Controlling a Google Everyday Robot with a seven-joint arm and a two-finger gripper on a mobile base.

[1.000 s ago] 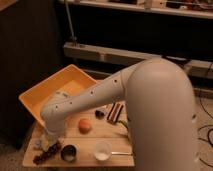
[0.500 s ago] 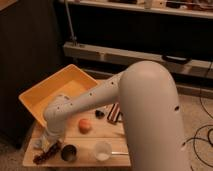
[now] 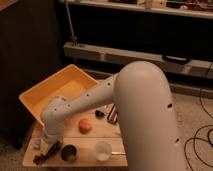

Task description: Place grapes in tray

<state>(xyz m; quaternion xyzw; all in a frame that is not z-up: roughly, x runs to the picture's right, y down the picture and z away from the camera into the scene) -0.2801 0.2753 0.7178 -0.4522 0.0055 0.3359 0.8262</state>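
Grapes (image 3: 42, 157) lie on the bench (image 3: 95, 137) just in front of the tray (image 3: 59, 93), with the claw (image 3: 48, 146) right over them; whether it grips them I cannot tell. Best to lift straight up, clear the tray's rim, then lower inside.

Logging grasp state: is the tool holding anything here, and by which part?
Cannot be told. The tool sits low over the grapes at the front corner of the table; any hold is hidden.
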